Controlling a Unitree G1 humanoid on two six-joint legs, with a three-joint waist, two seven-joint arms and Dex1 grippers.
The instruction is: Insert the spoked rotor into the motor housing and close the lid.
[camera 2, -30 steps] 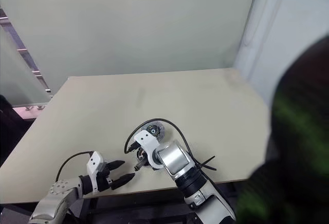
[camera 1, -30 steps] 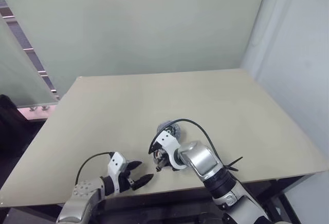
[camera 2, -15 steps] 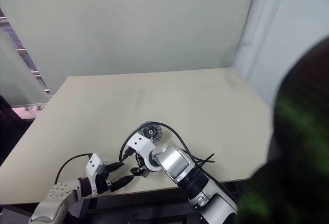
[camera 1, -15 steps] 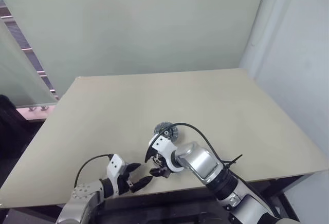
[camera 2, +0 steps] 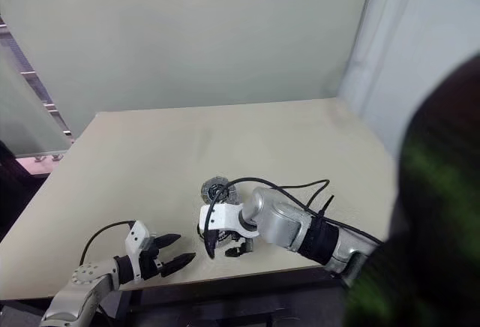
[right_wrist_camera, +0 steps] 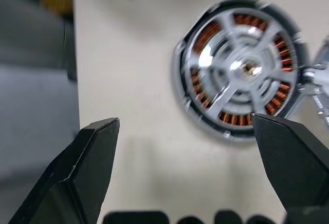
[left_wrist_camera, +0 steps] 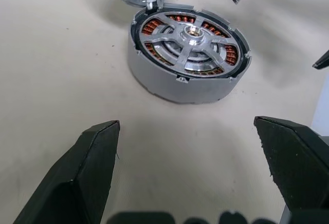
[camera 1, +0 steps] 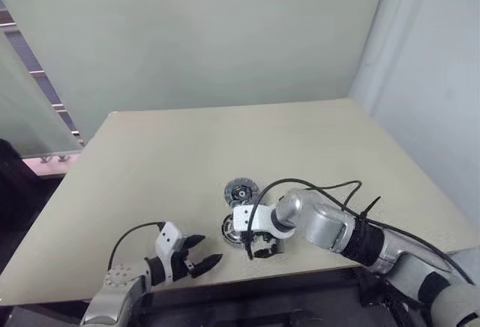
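Observation:
The motor housing (left_wrist_camera: pixel 187 54) lies flat on the table near its front edge, copper windings showing through the arms of the spoked rotor (right_wrist_camera: pixel 241 67), which sits inside it. The lid (camera 1: pixel 241 190), a grey disc, lies just beyond it and touches its rim. My right gripper (camera 1: pixel 259 250) hangs open just above the table, on the near side of the housing, with nothing between its fingers. The open, empty left gripper (camera 1: pixel 204 250) is to the left of the housing, pointing at it.
The beige table (camera 1: pixel 180 154) stretches far back and to both sides. Its front edge (camera 1: pixel 300 271) runs right under both grippers. A black cable (camera 1: pixel 330 188) loops over my right forearm. A pale wall stands behind, with a glass panel at the left.
My right gripper has opened and pulled back from the housing towards the front edge, its wrist rolling and the arm swinging out to the right. The rotor stays in the housing. The left arm is still.

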